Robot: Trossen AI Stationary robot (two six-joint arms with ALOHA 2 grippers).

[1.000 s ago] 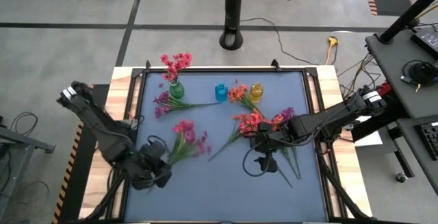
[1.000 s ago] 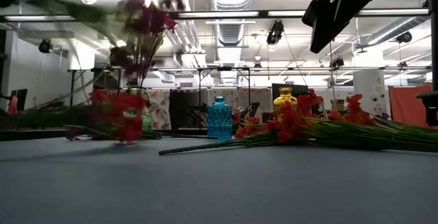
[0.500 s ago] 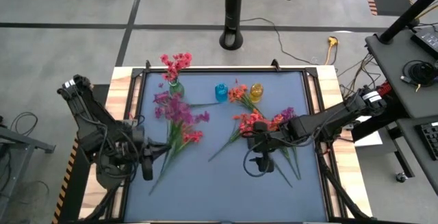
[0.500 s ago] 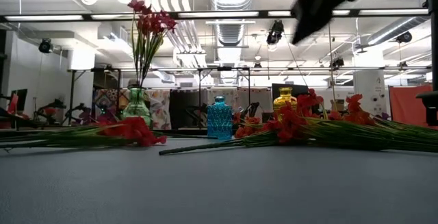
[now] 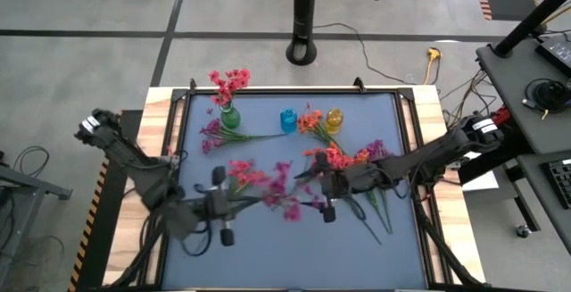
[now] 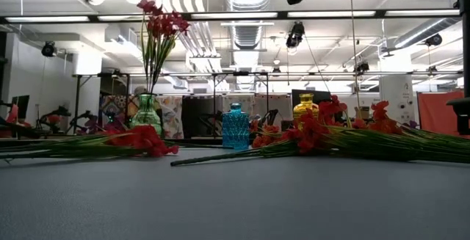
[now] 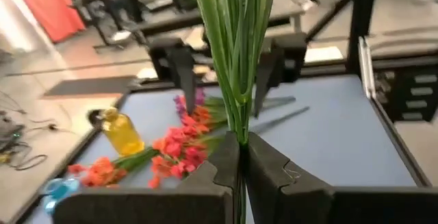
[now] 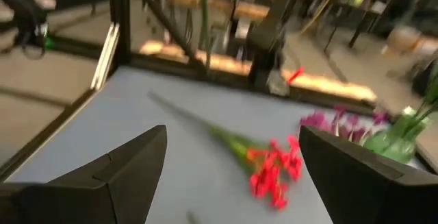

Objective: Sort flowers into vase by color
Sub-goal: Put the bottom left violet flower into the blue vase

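While the right gripper (image 5: 323,204) hangs spread wide and empty, the left gripper (image 7: 242,157) clamps pink flower stems (image 7: 236,39).

Bright, even overhead light with faint shadows; wrist views look smeared, perhaps from motion.

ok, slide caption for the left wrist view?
Left gripper shut on a bundle of long green flower stems above the blue table.

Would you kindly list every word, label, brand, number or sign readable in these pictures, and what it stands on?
None can be read: the green glass vase, blue glass vase and yellow glass vase bear no legible label.
The room's background shows nothing legible.
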